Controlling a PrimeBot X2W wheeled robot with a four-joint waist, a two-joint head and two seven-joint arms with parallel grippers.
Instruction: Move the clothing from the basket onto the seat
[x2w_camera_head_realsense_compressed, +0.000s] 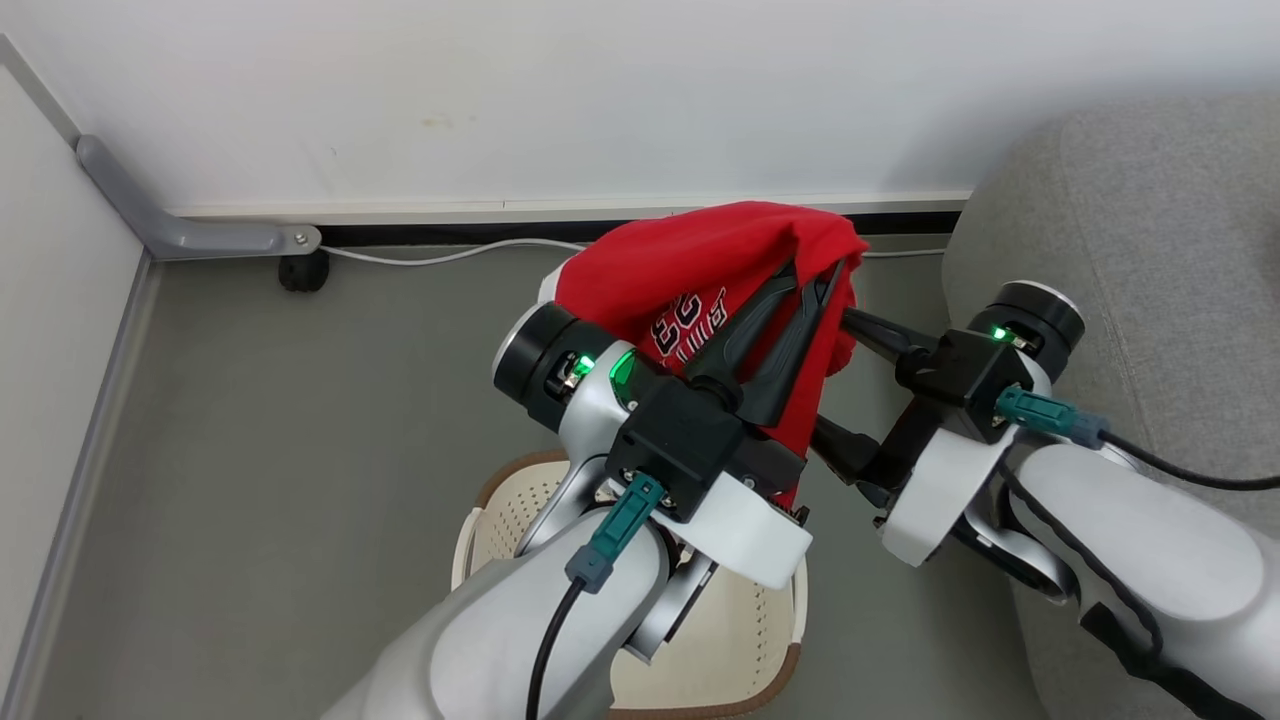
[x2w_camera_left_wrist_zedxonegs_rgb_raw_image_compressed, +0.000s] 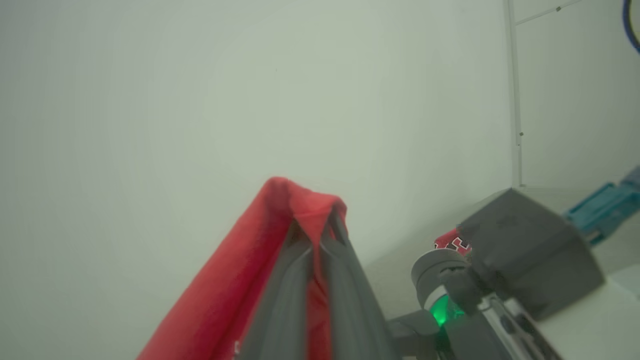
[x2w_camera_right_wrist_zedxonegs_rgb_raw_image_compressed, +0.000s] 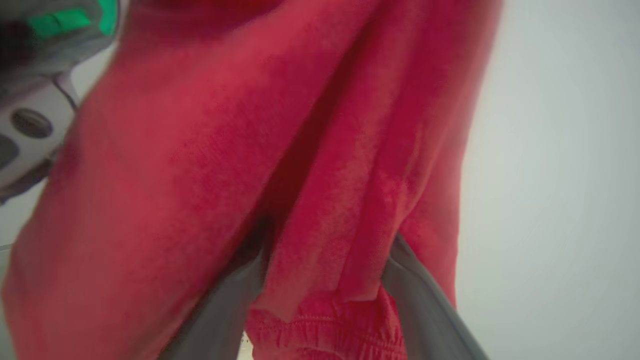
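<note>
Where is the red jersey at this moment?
In the head view, the red jersey hangs mid-frame, pinched in the left hand, above the basket and left of the grey sofa.

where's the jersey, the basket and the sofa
jersey (x2w_camera_head_realsense_compressed: 680, 260): head view, red cloth above the lettering
basket (x2w_camera_head_realsense_compressed: 505, 520): head view, perforated cream wall
sofa (x2w_camera_head_realsense_compressed: 1150, 220): head view, grey rounded upholstery
</note>
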